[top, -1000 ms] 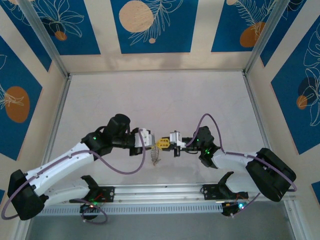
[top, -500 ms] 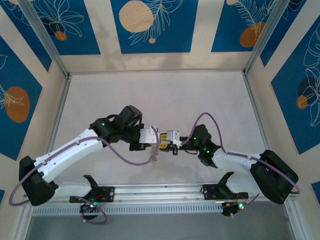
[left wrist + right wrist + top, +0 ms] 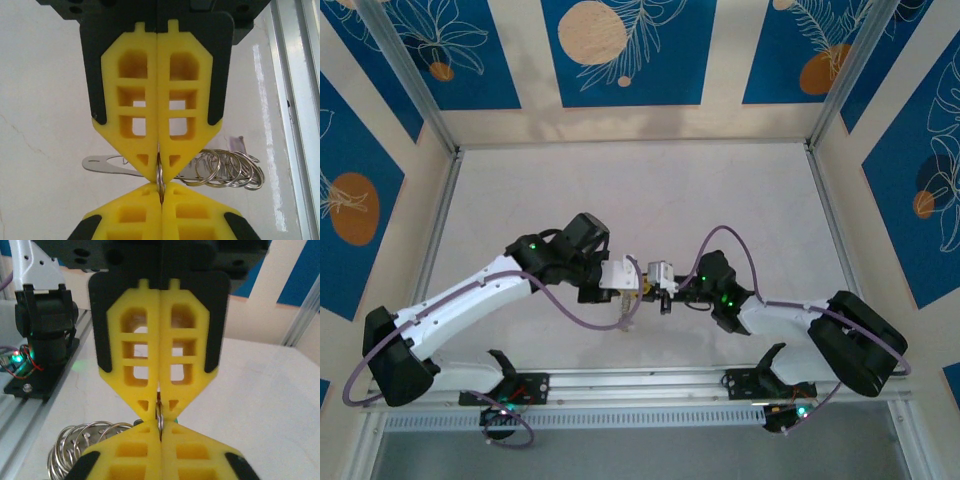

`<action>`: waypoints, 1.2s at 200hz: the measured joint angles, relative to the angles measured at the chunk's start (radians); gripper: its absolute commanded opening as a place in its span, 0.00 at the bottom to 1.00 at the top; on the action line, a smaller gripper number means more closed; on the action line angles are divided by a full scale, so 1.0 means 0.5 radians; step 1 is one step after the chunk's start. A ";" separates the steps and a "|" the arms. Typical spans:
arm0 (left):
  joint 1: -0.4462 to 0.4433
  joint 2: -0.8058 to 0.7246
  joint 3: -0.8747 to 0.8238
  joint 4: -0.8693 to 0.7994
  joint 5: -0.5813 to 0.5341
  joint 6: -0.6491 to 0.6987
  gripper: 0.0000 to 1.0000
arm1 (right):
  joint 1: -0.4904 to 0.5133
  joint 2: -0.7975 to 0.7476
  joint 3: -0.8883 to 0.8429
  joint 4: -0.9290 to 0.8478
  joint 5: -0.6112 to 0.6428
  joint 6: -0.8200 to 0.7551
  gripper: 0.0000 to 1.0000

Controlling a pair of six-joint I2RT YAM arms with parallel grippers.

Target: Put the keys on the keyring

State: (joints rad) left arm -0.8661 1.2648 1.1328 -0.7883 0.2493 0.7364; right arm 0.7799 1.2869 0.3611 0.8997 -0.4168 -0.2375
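My left gripper (image 3: 636, 283) and right gripper (image 3: 648, 284) meet tip to tip above the middle of the table. A thin silvery keyring (image 3: 160, 176) stands edge-on between them. The left gripper (image 3: 159, 172) is shut on it. The right gripper (image 3: 160, 412) is shut too, its tips pressed against the left fingers (image 3: 135, 450). The keyring (image 3: 160, 422) reaches up into the seam of the right fingers. A sliver of pale green, the key (image 3: 175, 420), peeks out beside the right fingertip; the rest of the key is hidden.
A bunch of several silvery rings (image 3: 230, 170) on a flat metal strip (image 3: 107, 165) sits just under the grippers, seen also as the bunch (image 3: 75, 445) and the bunch (image 3: 630, 312). An aluminium rail (image 3: 640, 385) runs along the near edge.
The left arm has swung right and forward, and the right gripper has edged left. The gap between the two grippers has closed to contact.
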 measured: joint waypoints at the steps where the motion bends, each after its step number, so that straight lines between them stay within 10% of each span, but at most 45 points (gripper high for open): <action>1: 0.000 0.000 0.000 0.001 0.000 0.000 0.06 | 0.000 0.000 0.000 0.002 -0.001 -0.002 0.00; 104: 0.096 -0.421 -0.376 0.374 0.129 -0.111 0.21 | -0.046 -0.023 -0.008 0.245 -0.041 0.215 0.00; 152: 0.122 -0.552 -0.490 0.585 0.166 -0.239 0.00 | -0.046 -0.004 -0.008 0.421 -0.123 0.294 0.00; 240: 0.131 -0.528 -0.546 0.672 0.143 -0.195 0.00 | -0.050 0.034 -0.008 0.572 -0.106 0.476 0.00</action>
State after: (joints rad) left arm -0.8005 1.0008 0.8600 -0.4522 0.3206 0.6388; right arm 0.7551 1.3041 0.3569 1.1858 -0.4698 0.0006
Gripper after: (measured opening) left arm 0.042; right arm 0.066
